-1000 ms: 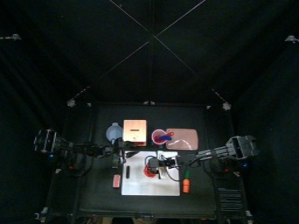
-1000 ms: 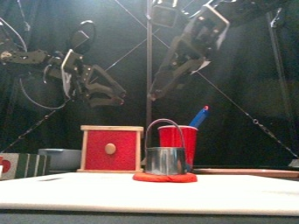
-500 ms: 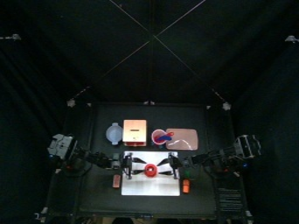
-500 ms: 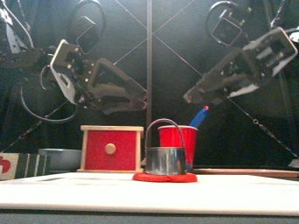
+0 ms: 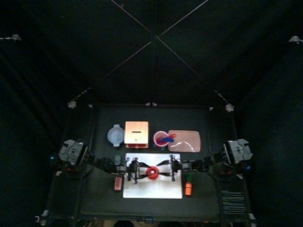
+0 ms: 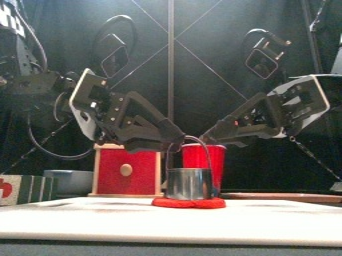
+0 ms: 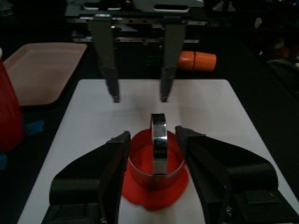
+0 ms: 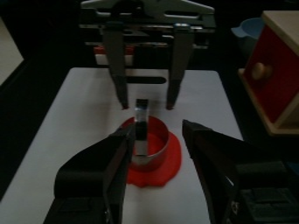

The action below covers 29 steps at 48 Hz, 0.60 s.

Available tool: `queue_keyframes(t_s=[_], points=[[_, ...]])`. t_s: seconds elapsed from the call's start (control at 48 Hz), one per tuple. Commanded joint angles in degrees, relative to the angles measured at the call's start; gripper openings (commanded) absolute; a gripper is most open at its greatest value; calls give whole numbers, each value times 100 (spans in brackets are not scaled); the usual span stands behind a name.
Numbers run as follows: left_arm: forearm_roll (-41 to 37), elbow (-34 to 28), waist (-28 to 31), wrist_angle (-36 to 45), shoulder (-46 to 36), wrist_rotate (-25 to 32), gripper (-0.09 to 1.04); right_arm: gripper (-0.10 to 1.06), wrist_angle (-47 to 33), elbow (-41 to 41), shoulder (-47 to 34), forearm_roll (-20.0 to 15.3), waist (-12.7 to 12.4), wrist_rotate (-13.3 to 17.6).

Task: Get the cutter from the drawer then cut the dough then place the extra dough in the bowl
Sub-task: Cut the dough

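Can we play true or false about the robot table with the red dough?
1. The round metal cutter with the wire handle sits on the flat red dough. True.
2. The left gripper is clamped on the cutter. False: it is open, with a jaw on each side of the cutter.
3. The dough lies on the white cutting board. True.
4. The pale wooden box has its red drawer pulled out. False: the red drawer front looks shut.
5. The red cup stands on the white board. False: it stands off the board, farther back.
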<state>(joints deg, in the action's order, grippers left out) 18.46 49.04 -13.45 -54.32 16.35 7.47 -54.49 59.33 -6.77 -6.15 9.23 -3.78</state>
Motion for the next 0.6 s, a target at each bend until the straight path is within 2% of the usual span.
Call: queue_keyframes(t_s=[0.021, 0.604], points=[[70, -62, 0, -53, -35, 9, 83, 83, -79, -114, 105, -26, 53, 26], [26, -132, -123, 18, 158, 9, 82, 83, 141, -457, -422, -176, 26, 26]])
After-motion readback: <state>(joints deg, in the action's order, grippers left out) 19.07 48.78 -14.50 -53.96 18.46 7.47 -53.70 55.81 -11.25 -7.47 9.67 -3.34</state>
